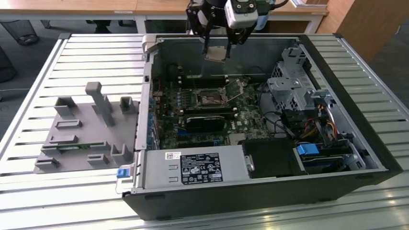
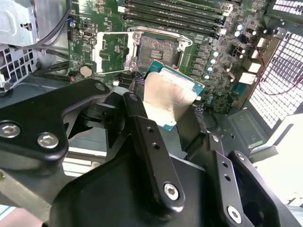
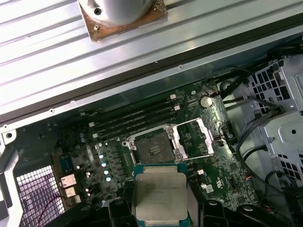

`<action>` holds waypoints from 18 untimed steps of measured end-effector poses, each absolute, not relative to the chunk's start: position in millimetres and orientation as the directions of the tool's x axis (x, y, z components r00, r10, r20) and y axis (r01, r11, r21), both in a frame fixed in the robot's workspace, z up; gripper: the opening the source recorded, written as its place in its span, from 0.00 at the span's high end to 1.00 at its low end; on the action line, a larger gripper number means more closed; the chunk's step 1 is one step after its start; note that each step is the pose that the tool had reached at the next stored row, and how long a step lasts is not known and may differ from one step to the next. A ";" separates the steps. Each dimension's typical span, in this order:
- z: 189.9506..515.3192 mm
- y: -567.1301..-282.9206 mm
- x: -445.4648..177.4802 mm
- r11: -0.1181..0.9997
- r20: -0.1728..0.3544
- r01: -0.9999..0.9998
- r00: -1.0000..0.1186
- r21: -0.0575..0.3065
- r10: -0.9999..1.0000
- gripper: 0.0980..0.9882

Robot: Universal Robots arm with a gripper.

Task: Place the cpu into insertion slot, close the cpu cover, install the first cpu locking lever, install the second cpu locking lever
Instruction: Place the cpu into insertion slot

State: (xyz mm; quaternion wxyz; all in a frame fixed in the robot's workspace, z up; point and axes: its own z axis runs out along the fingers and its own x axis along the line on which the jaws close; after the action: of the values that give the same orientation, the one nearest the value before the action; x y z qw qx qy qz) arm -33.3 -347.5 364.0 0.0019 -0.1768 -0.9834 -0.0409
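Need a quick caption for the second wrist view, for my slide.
Gripper shut on the cpu, hovering over the motherboard near the empty insertion slot; cpu cover open.

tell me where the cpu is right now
In the exterior view the cpu hangs in the claw above the open computer case, near its far wall, apart from the insertion slot on the board below.

You had one cpu (image 3: 160, 191), one slot (image 3: 152, 150) and one cover (image 3: 194, 137) — a single piece of each. You also had one gripper (image 1: 219, 48), one case (image 1: 255, 196), one grey jig (image 1: 83, 134) and one power supply (image 1: 191, 168) — the memory slots sat too close to count.
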 end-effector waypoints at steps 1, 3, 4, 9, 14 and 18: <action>364.0 -347.5 -33.3 0.933 0.018 0.350 -0.937 0.080 0.350 0.52; 364.0 -347.5 -33.3 0.931 0.018 0.355 -0.935 0.080 0.355 0.52; 364.0 -347.5 -33.3 0.930 0.018 0.358 -0.934 0.080 0.357 0.52; 364.0 -347.5 -33.2 0.926 0.018 0.370 -0.929 0.080 0.370 0.52; 363.9 -347.5 -33.3 0.920 0.018 0.384 -0.923 0.080 0.384 0.52; 363.9 -347.5 -33.3 0.915 0.018 0.396 -0.918 0.080 0.396 0.52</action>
State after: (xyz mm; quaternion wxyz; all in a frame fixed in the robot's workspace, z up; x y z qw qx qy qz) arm -33.3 -347.5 363.9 0.0009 -0.2025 -0.9784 -0.0410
